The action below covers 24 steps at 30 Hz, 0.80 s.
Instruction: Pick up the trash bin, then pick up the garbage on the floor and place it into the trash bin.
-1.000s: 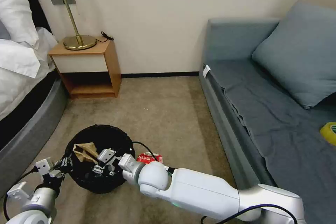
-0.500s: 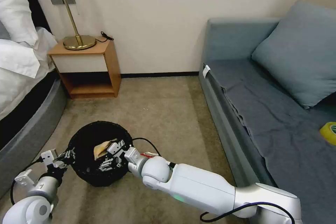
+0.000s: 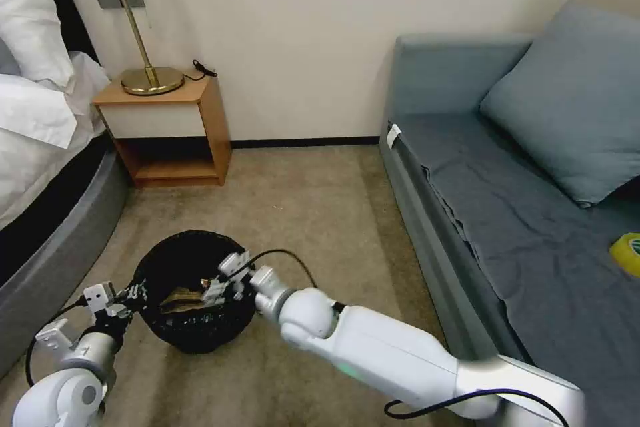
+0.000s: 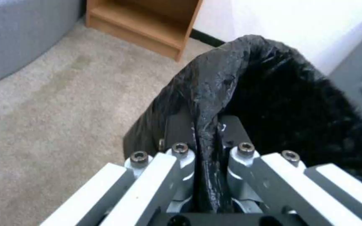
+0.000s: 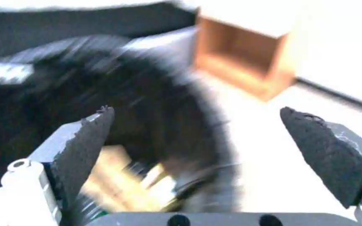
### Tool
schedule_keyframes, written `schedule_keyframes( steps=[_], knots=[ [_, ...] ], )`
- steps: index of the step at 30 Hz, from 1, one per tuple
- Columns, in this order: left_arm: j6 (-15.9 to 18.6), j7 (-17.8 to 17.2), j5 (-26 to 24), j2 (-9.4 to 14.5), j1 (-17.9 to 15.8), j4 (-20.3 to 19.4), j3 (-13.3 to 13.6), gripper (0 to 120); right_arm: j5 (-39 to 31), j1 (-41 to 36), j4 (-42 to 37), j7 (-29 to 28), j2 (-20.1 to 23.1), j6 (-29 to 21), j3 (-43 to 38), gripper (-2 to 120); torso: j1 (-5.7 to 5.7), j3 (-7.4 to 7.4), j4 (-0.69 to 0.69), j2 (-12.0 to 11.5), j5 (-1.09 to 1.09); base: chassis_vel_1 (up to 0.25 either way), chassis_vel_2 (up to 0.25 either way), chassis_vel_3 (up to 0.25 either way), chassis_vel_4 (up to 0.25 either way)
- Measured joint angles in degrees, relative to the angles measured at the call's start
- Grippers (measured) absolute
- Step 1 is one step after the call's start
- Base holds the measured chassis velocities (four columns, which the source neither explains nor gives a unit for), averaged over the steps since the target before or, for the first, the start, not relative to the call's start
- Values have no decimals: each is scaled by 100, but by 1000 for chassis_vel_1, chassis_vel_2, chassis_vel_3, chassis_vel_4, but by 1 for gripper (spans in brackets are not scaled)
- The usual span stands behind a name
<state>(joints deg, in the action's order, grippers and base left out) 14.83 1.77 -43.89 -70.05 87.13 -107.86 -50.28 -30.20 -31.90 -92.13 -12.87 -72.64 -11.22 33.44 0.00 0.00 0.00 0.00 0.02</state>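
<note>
Nightstand (image 3: 170,130) behind trash bin (image 3: 193,293) — sofa (image 3: 507,227) alongside

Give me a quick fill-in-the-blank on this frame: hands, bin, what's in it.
1. The left hand is clamped on the ____ of the trash bin.
2. The right hand hovers over the bin with its fingers ____.
3. Crumpled ____ paper lies inside the bin.
4. The yellow tape roll rests on the ____.

Missing words: rim; open; brown; sofa
</note>
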Motion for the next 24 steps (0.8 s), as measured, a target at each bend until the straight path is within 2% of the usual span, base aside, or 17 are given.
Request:
schedule_keyframes(
  steps=[4, 5, 6, 8, 9, 12, 18, 22, 24],
  knots=[
    [21, -20, 129, -183, -7, -72, -135, 4, 306, -485, -752, -262, 688, 224, -878, 100, 0, 0, -2, 0, 0, 0, 0, 0, 0],
    [21, -20, 129, -183, -7, -72, -135, 4, 306, -485, -752, -262, 688, 224, -878, 100, 0, 0, -2, 0, 0, 0, 0, 0, 0],
    [21, -22, 144, -236, 32, -120, -185, 4, 385, -658, -945, -321, 862, 256, -1069, 100, 0, 0, -2, 0, 0, 0, 0, 0, 0],
    [20, -19, 154, -342, 194, -293, -327, 4, 744, -1333, -1491, -381, 1296, 325, -1678, 100, 0, 0, 0, 0, 0, 0, 0, 0, 0],
    [20, -19, 154, -342, 194, -293, -327, 4, 744, -1333, -1491, -381, 1296, 325, -1678, 100, 0, 0, 0, 0, 0, 0, 0, 0, 0],
    [-9, 8, 143, -441, 437, -503, -541, 4, 1125, -2274, -2143, -384, 1597, 350, -2447, 100, 0, 0, -1, 0, 1, 0, 0, 0, 0],
    [-7, 6, 147, -500, 422, -534, -625, 4, 1422, -3002, -2477, -295, 1640, 517, -3195, 100, 0, 0, 0, 0, -1, 0, 0, 0, 0],
    [28, -33, 179, -528, 346, -520, -623, 4, 1742, -3702, -2696, -187, 1398, 538, -3606, 100, 0, -1, -1, 1, -2, 0, 0, 0, 0],
    [33, -40, 183, -532, 338, -520, -622, 4, 1777, -3795, -2716, -180, 1352, 535, -3633, 100, 0, 0, 0, 0, -2, 0, 0, 0, 0]
  ],
)
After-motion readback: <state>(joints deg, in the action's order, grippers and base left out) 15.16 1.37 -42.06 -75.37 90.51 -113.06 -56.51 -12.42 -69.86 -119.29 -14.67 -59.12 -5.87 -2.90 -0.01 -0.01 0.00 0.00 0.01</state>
